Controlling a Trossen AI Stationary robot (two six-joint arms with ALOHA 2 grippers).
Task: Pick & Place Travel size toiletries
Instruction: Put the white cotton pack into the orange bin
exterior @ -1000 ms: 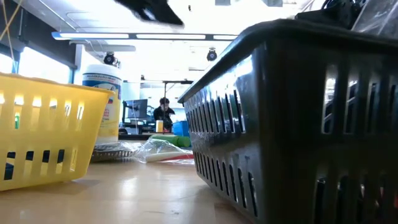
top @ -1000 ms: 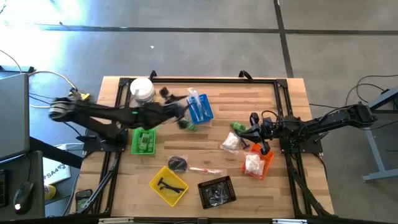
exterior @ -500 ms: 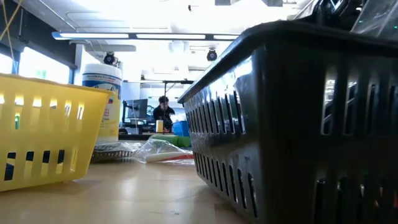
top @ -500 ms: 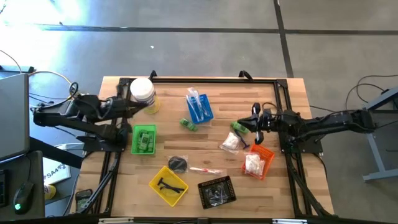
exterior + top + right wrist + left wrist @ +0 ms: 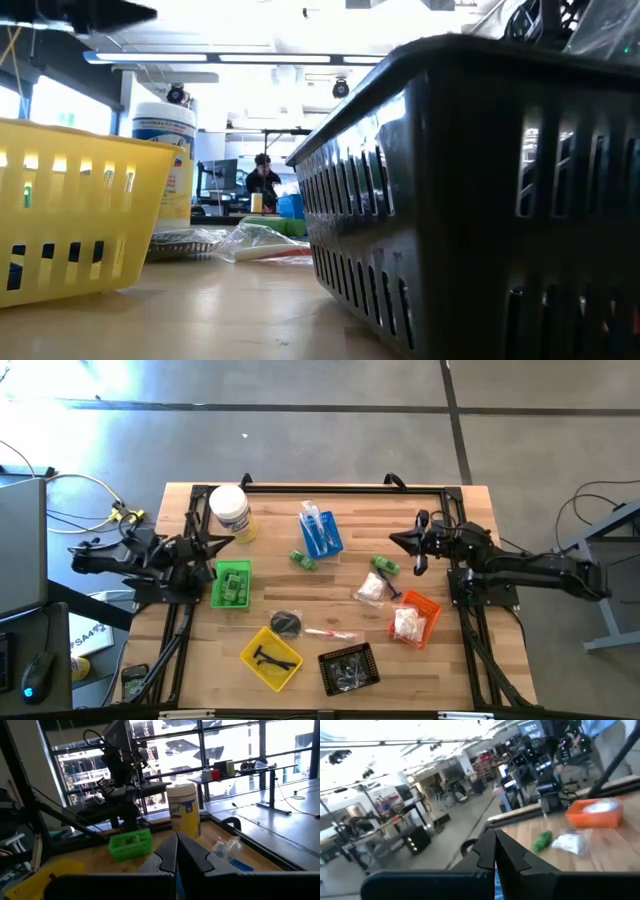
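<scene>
Loose travel size toiletries on the tabletop (image 5: 330, 495): green bottle (image 5: 304, 560) just beside the blue tray (image 5: 322, 532), second green bottle (image 5: 384, 565) and white sachet (image 5: 370, 589) near the orange tray (image 5: 414, 619), wrapped toothbrush (image 5: 328, 633) and dark bundle (image 5: 286, 623) between the yellow tray (image 5: 271, 657) and the black tray (image 5: 349, 666).

Judged light throughout. Bottles: stiff, rounded, likely to roll; pinch across the middle of the body. Sachet: soft, crinkly; pinch at an edge fold. Toothbrush wrapper: slippery, thin; grip mid-length, square to the axis.

Left gripper (image 5: 222, 542): fingers pressed together, empty, retracted at the left edge beside the green tray (image 5: 231, 583) and the white tub (image 5: 229, 508). Right gripper (image 5: 400, 541): fingers pressed together, empty, raised near the second bottle.

Obstructions: tray walls close to most items; approach from above advised.
</scene>
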